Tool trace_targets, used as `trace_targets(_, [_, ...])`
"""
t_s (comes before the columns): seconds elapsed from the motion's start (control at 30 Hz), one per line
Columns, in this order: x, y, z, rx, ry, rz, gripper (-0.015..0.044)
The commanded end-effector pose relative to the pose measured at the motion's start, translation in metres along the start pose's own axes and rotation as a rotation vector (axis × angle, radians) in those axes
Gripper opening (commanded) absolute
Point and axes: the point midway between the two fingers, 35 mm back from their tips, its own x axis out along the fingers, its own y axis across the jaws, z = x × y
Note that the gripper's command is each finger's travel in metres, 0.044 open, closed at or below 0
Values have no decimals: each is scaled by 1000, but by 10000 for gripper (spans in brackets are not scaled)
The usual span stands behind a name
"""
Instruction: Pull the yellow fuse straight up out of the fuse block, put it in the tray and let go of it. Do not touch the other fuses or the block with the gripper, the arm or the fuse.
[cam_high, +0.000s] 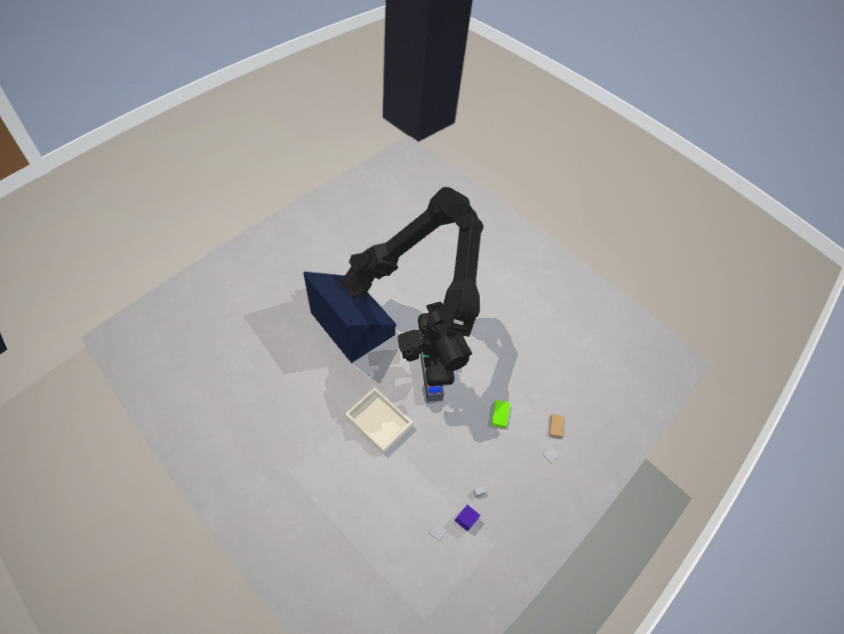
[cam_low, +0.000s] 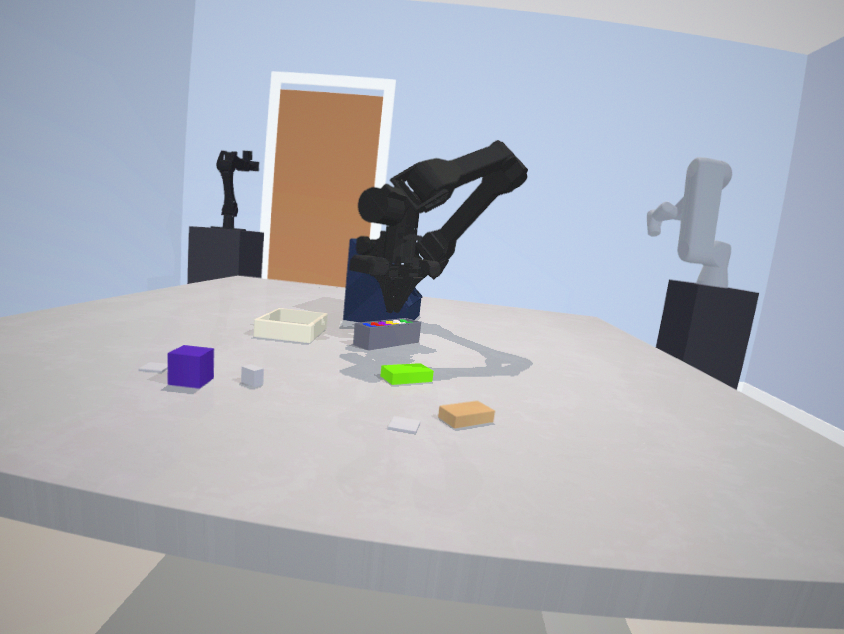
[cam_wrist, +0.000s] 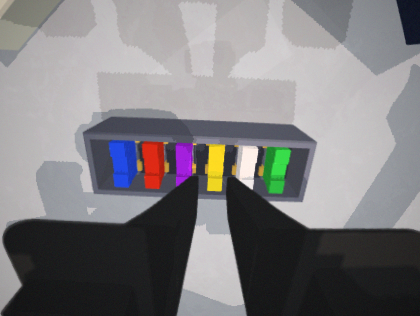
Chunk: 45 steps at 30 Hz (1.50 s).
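My tool (cam_wrist: 210, 192), nearly closed and empty, hangs above the yellow fuse (cam_wrist: 215, 166); descend straight, clearing the purple (cam_wrist: 183, 161) and white (cam_wrist: 247, 162) neighbours.

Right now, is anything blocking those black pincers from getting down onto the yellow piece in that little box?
Nothing sits above the yellow fuse; the gripper hovers lined up with it. But the purple fuse and white fuse flank it closely.
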Motion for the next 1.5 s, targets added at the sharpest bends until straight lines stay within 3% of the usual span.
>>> trace_targets(0.0, [6,-1,0,5,3,-7,72])
trace_targets(1.23, [25,-2,-1,5,4,-8,72])
trace_targets(1.47, [24,-2,-1,0,0,-4,25])
